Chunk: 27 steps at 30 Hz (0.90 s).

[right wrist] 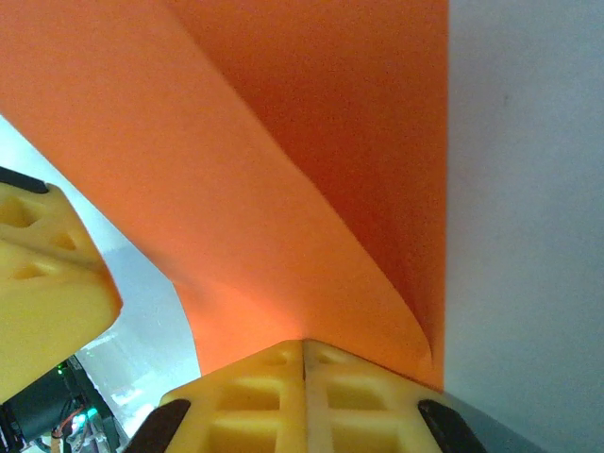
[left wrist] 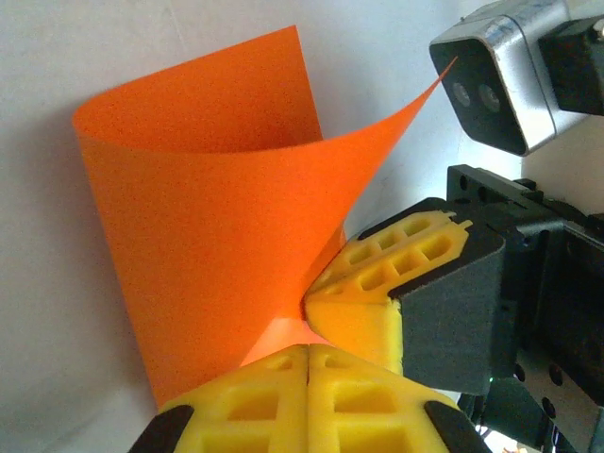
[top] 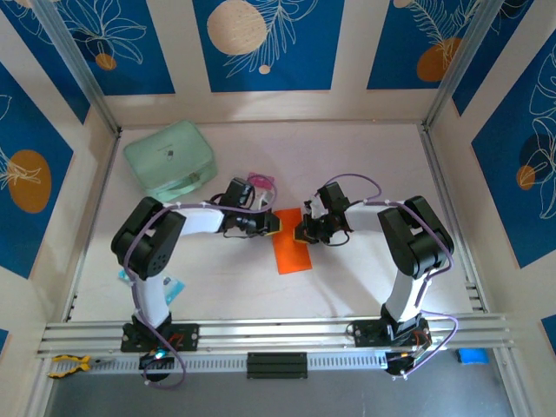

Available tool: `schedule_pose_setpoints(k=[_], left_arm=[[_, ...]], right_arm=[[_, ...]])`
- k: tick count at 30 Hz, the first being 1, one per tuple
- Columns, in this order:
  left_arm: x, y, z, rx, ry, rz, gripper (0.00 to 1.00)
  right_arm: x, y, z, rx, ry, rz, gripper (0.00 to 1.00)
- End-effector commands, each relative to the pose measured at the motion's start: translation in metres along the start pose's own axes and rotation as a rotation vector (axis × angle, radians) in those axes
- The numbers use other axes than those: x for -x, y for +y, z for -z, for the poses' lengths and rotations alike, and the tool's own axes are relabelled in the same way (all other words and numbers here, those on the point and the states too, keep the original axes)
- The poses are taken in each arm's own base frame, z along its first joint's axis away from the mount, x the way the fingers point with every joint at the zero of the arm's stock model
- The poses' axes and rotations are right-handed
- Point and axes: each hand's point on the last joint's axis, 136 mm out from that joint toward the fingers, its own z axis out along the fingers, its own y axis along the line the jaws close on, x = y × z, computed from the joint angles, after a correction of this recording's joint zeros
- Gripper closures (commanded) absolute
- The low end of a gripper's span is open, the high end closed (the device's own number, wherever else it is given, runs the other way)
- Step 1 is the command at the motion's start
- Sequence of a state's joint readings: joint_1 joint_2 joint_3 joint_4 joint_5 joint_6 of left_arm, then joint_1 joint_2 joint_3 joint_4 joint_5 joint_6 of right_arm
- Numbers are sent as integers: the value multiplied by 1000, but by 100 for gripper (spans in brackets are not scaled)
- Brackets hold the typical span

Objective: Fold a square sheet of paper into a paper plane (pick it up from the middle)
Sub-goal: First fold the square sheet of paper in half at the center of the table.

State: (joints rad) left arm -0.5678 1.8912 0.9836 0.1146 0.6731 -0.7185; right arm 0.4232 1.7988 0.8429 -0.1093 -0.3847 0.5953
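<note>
Left pincer (left wrist: pixel 307 351) and right pincer (right wrist: pixel 304 347), arms bent inward, both pinch the curled square sheet of paper (left wrist: pixel 217 245).

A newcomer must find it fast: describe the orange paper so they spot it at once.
On the white table inside the blue-and-cream walls, look to the middle. There the left end effector and right end effector both pinch the square sheet of paper, one edge curling up. It is thin and bright orange, unlike the mint-green case at the far left.
</note>
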Motion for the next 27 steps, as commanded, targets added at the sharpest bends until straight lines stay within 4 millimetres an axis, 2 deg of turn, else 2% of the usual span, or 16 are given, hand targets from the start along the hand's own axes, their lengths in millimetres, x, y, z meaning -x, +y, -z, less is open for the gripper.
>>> schedule_pose_setpoints(k=[1,6,10,17,21,23,27], left_arm=[[1,3,-8,-7,28,-37,98],[-9,32,-19,43,53,-18,98],[-14,50,-17,74,55,19,98],[6,22,-3,61,33,1,97],[17,11,-3,44,29,-24,96],[21,13,-5,49,28,-26,96],[23,36,-12,83,46,5,97]], right_arm=[[-44,-60,-8,-219,115,-132,100],[-45,-60,-7,-220,117,-133,100],[-47,-60,-7,-221,118,-136,100],[-47,-61,-7,-222,115,-136,100],[-47,-60,-7,-222,116,-134,100],[-47,-60,-7,-222,116,-133,100],[-47,-61,-8,-224,120,-133,100]])
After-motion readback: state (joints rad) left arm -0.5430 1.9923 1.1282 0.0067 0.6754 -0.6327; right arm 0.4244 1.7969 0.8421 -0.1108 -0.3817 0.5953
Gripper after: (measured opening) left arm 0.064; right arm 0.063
